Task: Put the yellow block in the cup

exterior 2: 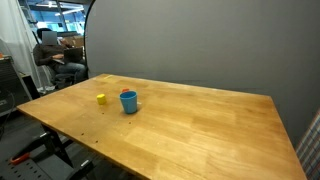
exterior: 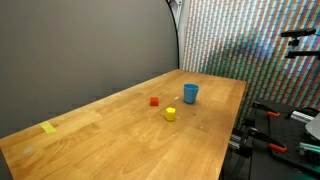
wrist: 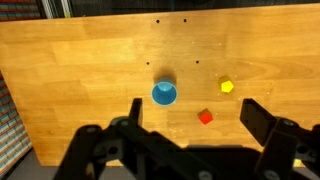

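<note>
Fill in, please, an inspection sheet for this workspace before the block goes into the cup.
Surface: wooden table, no damage seen.
Job's things: yellow block on the table, apart from the cup; cup upright.
Clutter: red block; flat yellow piece near a table edge.
Gripper: gripper open, holding nothing, above the table.
Cables: seen only off the table.
Surroundings: grey backdrop; seated person beyond the table.

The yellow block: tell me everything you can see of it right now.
The yellow block is small, chunky and bright yellow, with plain faces; its material cannot be told. It sits on the bare wooden table, not in the blue cup. It stands apart from the cup and from the red block, touching neither. In the wrist view it lies beyond the open hand, which holds nothing.
</note>
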Controlling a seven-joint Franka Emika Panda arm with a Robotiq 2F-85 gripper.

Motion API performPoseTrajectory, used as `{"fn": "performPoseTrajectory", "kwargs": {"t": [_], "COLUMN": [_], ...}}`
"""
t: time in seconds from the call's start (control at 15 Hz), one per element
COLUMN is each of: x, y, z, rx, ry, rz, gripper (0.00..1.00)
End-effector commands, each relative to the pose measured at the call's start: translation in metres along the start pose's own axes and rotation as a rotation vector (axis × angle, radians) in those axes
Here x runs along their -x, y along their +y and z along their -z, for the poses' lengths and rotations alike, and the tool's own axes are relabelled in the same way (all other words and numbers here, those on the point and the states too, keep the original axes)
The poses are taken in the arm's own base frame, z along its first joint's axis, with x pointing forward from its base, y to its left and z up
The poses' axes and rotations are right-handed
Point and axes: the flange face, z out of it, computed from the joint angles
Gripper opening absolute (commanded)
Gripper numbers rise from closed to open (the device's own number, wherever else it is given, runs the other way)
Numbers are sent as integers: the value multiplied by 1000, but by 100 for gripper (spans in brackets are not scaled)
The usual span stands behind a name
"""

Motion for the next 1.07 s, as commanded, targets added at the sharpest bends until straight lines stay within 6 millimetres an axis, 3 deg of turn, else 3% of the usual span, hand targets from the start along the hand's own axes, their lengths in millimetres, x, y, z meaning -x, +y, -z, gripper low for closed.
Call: {"fn": "performPoseTrajectory", "kwargs": {"t": [0.0,0.2,0.27,0.47,0.67,0.8,1.0], "x": [0,0,-9,-50,-86,-112,-141], "y": [0,0,-6,-50,-98,-127,-151], "z": [0,0,-3,-29,-67,-104,-171], "rx": [0,0,-4,-80,-148,-147,-110], "ry": [-1,-1,-16,-22,-28,-28,4], "rz": [0,0,7,-14,-6,-25,-116], "gripper": [100,100,100,100,100,100,100]}}
